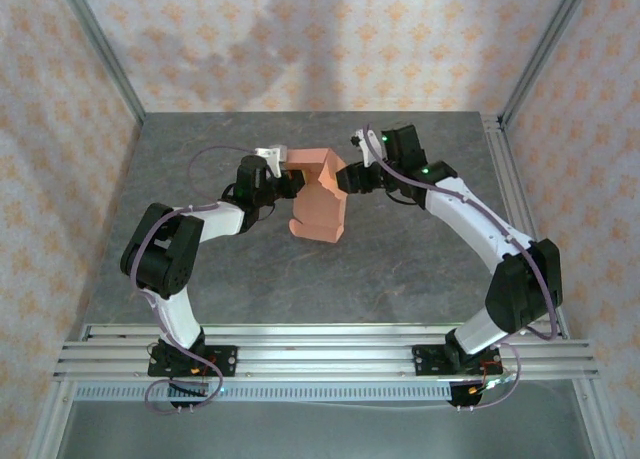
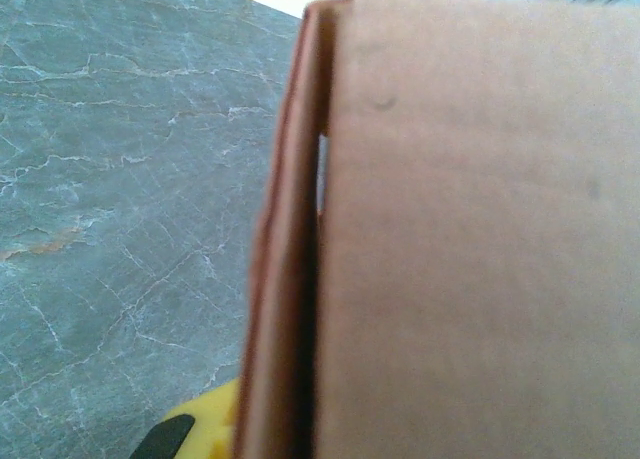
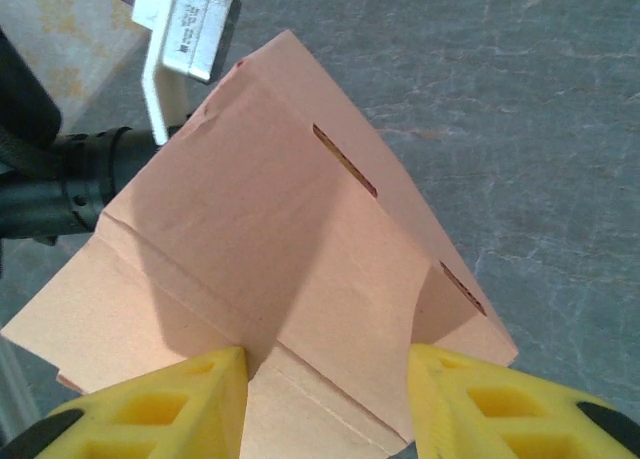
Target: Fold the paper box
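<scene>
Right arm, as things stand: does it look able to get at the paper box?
Probably yes. The right gripper has its open fingers on either side of a folded panel of the paper box, with nothing else in the way. The left gripper, shut on the opposite side, steadies it.

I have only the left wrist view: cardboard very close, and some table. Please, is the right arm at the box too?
Observer: Yes. The right fingers stand on either side of a folded edge of the box. Whether they press it, I cannot tell.
Operator: Is the sheet flat, or already shaped?
Observer: Partly shaped. The top view shows a boxy upper part and a flap reaching toward the near edge of the table.
Operator: Are any slots to be seen?
Observer: Two slots show on one panel in the right wrist view.
</scene>
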Controlling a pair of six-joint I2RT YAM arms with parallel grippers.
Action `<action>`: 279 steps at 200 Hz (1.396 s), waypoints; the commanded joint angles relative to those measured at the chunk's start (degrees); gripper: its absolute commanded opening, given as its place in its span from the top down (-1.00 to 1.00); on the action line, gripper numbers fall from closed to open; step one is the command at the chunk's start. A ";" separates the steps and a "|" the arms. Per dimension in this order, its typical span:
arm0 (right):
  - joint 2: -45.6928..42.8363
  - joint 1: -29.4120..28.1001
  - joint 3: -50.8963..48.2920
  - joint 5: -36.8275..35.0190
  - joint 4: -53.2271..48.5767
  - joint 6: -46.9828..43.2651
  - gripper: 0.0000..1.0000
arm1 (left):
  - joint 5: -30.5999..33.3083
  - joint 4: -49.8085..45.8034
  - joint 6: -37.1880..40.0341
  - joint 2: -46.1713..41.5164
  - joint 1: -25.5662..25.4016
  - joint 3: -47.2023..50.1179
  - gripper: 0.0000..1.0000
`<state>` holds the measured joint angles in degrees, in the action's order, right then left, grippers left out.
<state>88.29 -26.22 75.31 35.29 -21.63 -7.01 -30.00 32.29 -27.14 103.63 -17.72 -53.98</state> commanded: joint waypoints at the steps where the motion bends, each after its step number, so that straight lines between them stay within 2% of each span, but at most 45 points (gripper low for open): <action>1: -0.17 -1.18 -0.13 -6.62 1.82 -2.70 0.10 | -0.59 0.32 -1.10 -0.98 0.25 -1.79 1.00; 28: -0.64 -1.23 -0.54 -5.89 3.99 -0.75 0.07 | -0.46 0.28 -1.25 -0.56 0.27 -2.01 1.00; 48: -2.65 -1.21 -1.55 -5.49 5.83 2.00 -0.16 | 0.65 -0.60 -1.98 -0.27 0.33 -2.48 1.00; 70: -7.88 -1.24 -7.86 -10.63 10.73 3.05 -0.48 | 2.99 -1.85 -5.40 0.11 0.48 -3.16 1.00; 85: -10.41 -1.21 -12.50 -11.99 14.24 3.37 -0.55 | 2.77 -2.06 -7.70 0.97 0.58 -3.99 1.00; 101: -12.28 -1.23 -17.20 -9.44 17.97 3.32 -0.64 | 1.58 -2.04 -10.02 1.82 0.58 -4.95 1.00; 117: -13.01 -1.20 -19.63 -6.71 19.53 2.95 -0.65 | 0.59 -3.39 -11.11 2.05 0.58 -6.08 1.00; 146: -12.12 -1.23 -20.22 -7.46 18.08 0.81 -0.65 | -0.15 -9.28 -10.58 1.25 0.58 -8.43 1.00; 196: -11.79 -0.49 -21.49 -14.07 16.20 -2.83 -0.65 | -3.88 -9.83 -13.15 0.52 1.50 -8.94 1.00; 279: -12.28 4.06 -23.11 -19.57 18.83 0.09 -0.62 | -10.37 -8.60 -14.63 0.10 2.26 -9.43 1.00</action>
<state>76.40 -23.57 52.75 19.40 -5.48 -8.25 -36.42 23.07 -40.97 105.21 -16.05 -61.34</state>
